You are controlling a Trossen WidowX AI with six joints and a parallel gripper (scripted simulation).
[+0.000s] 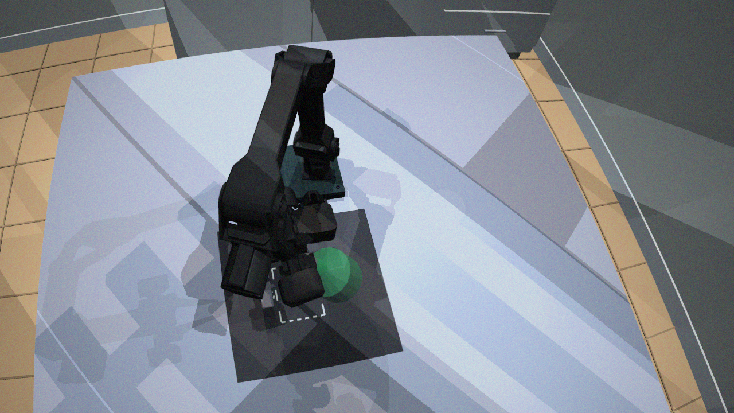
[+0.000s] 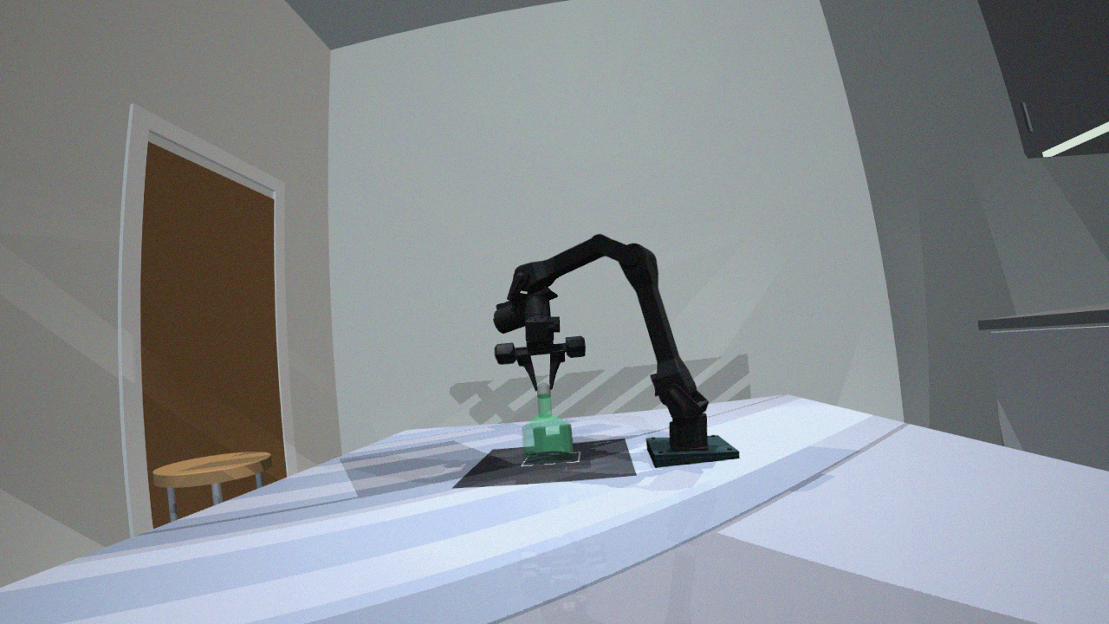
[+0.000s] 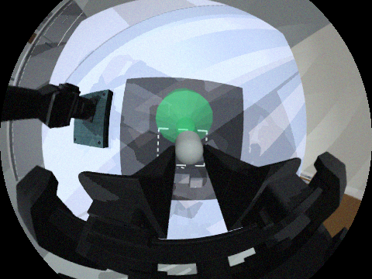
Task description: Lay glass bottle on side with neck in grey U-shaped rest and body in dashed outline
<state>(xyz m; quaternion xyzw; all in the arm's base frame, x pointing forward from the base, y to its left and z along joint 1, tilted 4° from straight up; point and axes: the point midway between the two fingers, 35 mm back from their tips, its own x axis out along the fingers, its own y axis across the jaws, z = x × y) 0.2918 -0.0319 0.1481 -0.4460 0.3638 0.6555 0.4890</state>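
Going left to right from above, we see the grey U-shaped rest [image 1: 266, 300] [image 3: 196, 182], partly hidden, then the white dashed outline [image 1: 303, 319] [image 2: 552, 463] [image 3: 158, 143]. Next comes the black two-fingered tool [image 1: 308, 253] [image 2: 543, 387] [image 3: 188, 149], gripping the grey round top [image 2: 543, 389] [image 3: 189, 147] of the green see-through glass bottle [image 1: 333, 272] [image 2: 548, 438] [image 3: 184, 108]. The bottle is tilted left, towards the rest, over the dark square mat [image 1: 359, 328] [image 2: 496, 470] [image 3: 229, 116]; we cannot tell if it touches. We think it is stiff, slippery and easy to break, with a heavy wide bottom that could swing. We should hold the thin neck snugly and tip it slowly. We can read no brand, label or writing.
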